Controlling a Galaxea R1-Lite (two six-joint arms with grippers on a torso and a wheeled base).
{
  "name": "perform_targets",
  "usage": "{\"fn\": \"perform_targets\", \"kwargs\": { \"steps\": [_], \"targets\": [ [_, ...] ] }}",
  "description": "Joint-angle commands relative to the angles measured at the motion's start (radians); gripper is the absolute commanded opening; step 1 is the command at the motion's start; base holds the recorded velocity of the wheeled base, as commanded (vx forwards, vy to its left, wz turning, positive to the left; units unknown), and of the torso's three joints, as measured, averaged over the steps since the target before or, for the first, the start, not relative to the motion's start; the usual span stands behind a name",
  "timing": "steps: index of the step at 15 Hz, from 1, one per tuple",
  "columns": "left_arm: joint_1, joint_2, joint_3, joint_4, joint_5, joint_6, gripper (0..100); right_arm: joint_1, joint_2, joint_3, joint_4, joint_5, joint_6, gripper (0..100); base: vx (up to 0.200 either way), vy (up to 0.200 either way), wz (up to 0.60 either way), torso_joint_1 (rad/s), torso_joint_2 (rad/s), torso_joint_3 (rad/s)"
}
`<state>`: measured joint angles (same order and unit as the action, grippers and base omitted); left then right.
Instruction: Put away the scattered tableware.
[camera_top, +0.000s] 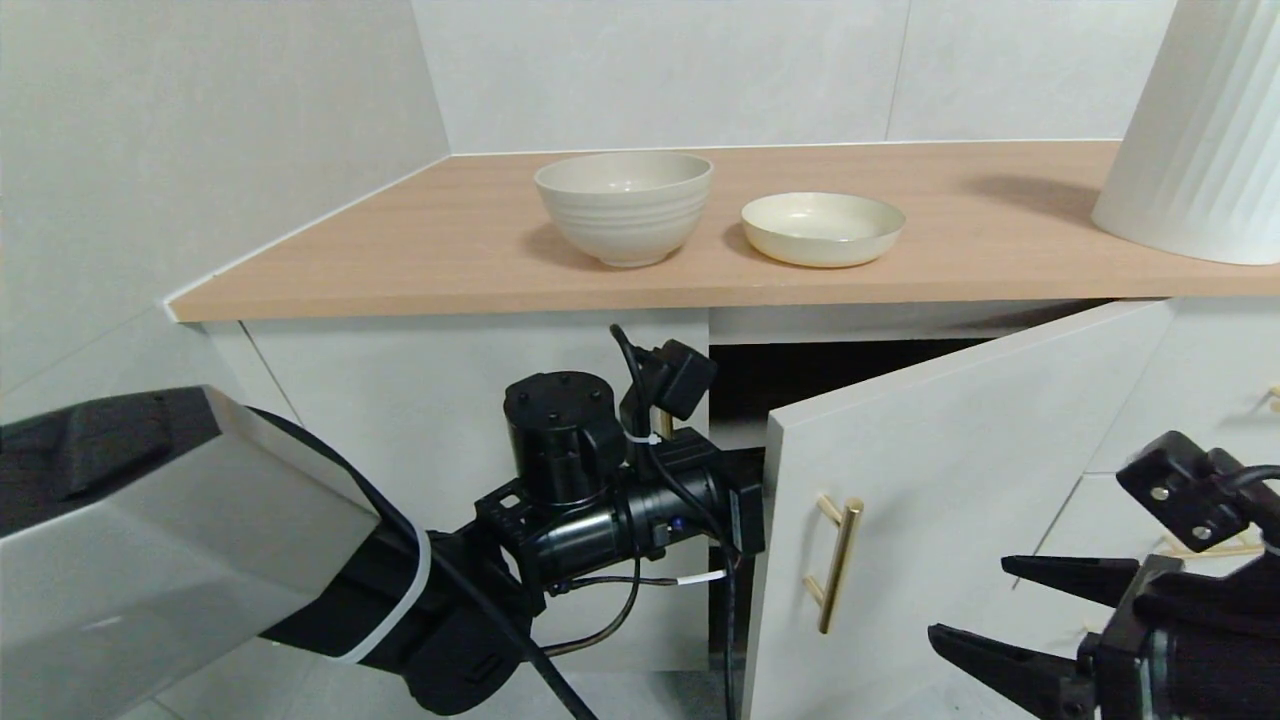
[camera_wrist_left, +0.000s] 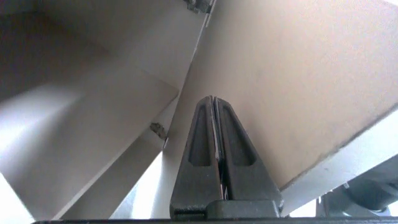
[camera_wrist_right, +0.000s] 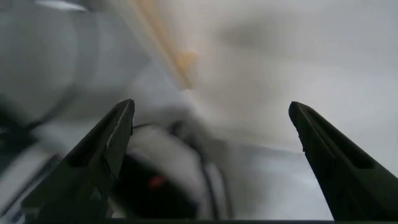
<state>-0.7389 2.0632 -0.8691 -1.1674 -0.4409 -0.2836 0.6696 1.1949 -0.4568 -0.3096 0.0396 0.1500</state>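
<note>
Cream ribbed bowl and shallow cream plate sit mid wooden counter. Door-opening step: left gripper pressed together behind ajar white cabinet door, right gripper spread. Next: swing wider.

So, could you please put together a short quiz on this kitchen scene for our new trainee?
1. True or false: the cabinet door under the countertop stands open.
2. Which sits nearer the robot's left on the countertop: A, the deep bowl, or B, the shallow dish?
3. Fill the gap: the left tool is shut, while the right tool is ____.

Key: 1 true; 2 A; 3 open.
</note>
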Motion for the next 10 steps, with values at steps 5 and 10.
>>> {"fn": "perform_targets", "kwargs": {
  "steps": [5, 10],
  "targets": [
    [-0.028, 0.002, 0.010, -0.006, 0.013, 0.000, 0, 0.010, -0.078, -0.025, 0.017, 0.033, 0.003, 100, -0.120, 0.000, 0.00, 0.003, 0.00, 0.002],
    [-0.030, 0.023, 0.004, -0.011, 0.013, 0.000, 0, 0.010, -0.080, -0.023, 0.018, 0.037, 0.003, 100, -0.080, 0.000, 0.00, 0.002, 0.00, 0.002]
  ]
}}
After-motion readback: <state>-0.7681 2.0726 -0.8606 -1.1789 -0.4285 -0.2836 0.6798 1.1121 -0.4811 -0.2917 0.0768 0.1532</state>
